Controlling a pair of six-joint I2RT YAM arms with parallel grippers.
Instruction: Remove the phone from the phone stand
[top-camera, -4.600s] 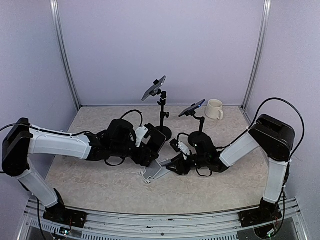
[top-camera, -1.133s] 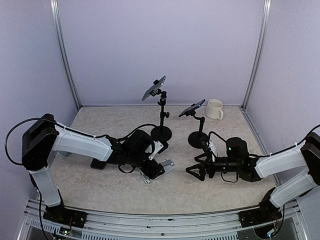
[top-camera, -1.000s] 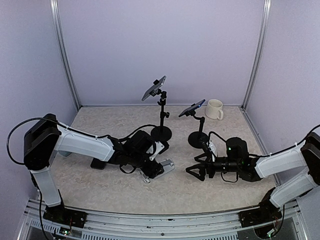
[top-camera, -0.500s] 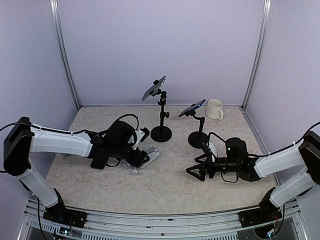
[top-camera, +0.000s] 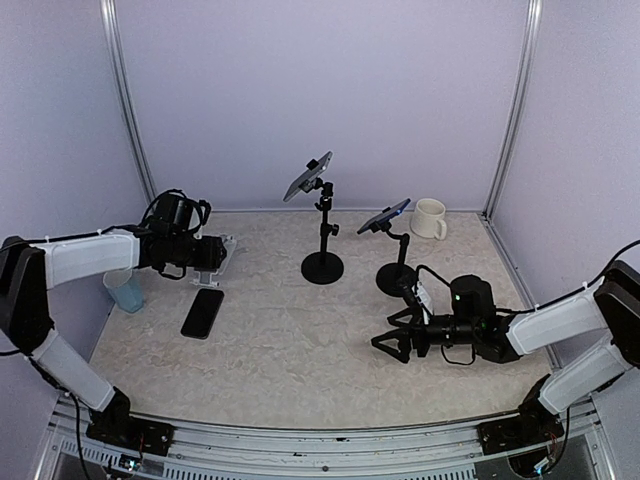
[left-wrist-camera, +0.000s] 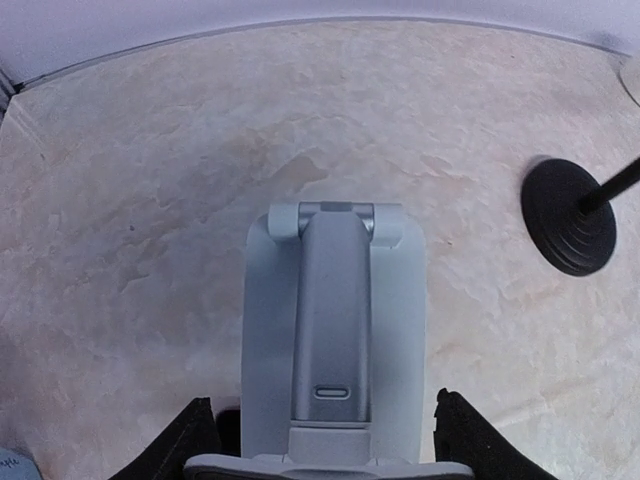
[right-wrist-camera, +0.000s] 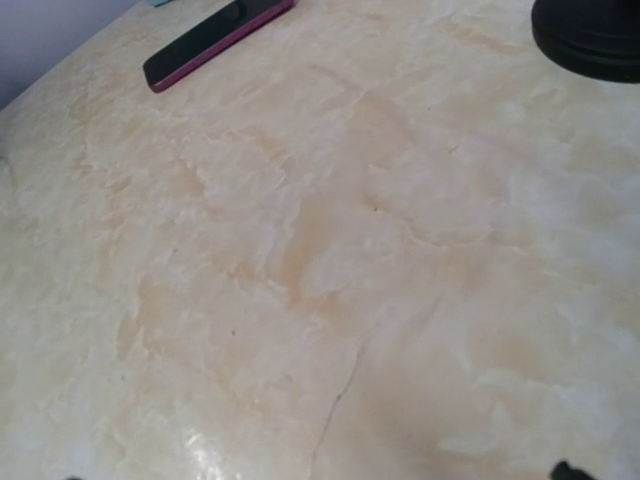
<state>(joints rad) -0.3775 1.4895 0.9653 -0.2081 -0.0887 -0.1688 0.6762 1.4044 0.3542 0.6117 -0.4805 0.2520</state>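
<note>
Left arm stretched leftward, left gripper (top-camera: 208, 254) clamped; right gripper (top-camera: 386, 339) low, spread wide.

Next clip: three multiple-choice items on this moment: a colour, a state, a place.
1. The mug is: A) red B) white C) green.
2. The right claw is: A) open and empty B) shut on the mug C) shut with nothing in it.
3. The phone by the left arm lies: A) in the right claw B) inside the mug C) flat on the table.
B, it shows white; A, its jaws stand spread, nothing between; C, it rests flat on the table.
</note>
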